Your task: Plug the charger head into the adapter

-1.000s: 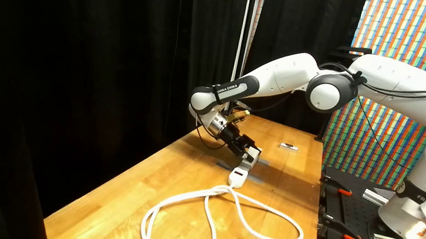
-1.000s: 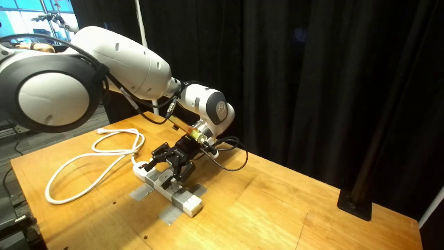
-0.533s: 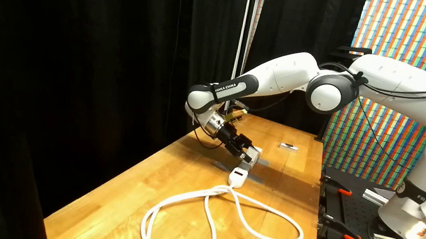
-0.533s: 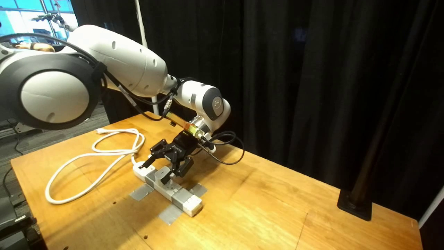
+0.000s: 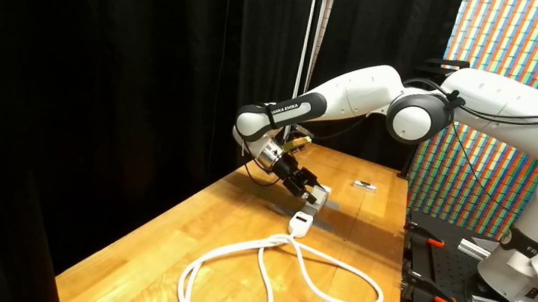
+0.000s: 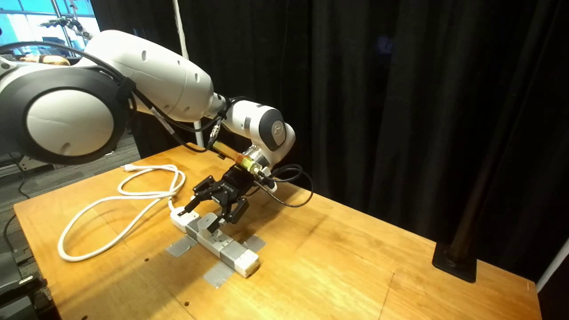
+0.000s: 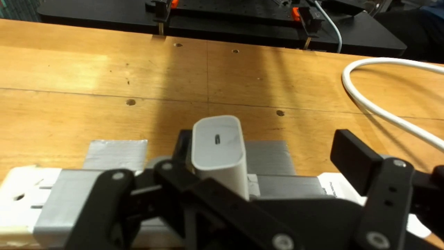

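Observation:
The charger head (image 7: 218, 142) is a small white block with a port on its top face. It stands on the adapter (image 7: 20, 198), a white strip taped down with grey tape. In an exterior view the charger head (image 6: 207, 223) is near the strip's cable end, and the adapter (image 6: 246, 262) runs toward the front. My gripper (image 7: 267, 156) is open above the strip, also seen in both exterior views (image 5: 316, 192) (image 6: 198, 218). One finger is right beside the charger head, touching or almost; the other stands well apart. The charger head's base is hidden, so I cannot tell whether its prongs are seated.
A thick white cable (image 5: 236, 245) loops over the wooden table (image 5: 172, 258) from the strip's end block (image 5: 300, 225). A small clear-and-white item (image 5: 364, 185) lies farther back. A black post base (image 6: 454, 262) stands near the table's edge. Clamps (image 5: 436, 242) hold the robot-side edge.
My gripper has risen a little and drawn back toward the cable end and the black curtain. The charger head is more exposed and appears shifted slightly the same way.

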Controlling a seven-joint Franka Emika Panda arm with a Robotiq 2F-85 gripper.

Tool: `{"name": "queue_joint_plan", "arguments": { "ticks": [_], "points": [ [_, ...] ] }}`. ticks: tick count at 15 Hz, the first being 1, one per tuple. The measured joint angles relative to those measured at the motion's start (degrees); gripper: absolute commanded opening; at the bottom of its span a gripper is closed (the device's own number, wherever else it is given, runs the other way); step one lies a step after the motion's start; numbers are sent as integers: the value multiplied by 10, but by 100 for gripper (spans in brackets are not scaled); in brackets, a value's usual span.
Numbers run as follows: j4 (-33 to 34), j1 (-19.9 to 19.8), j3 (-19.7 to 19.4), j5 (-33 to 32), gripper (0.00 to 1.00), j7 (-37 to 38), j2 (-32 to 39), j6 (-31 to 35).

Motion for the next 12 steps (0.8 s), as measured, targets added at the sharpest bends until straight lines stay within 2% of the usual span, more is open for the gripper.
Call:
{"name": "queue_joint_plan", "arguments": {
  "ticks": [7,12],
  "points": [
    [6,0,-1,-6,100,0,-27,9],
    [3,-1,-7,-6,100,0,-78,68]
  ]
}}
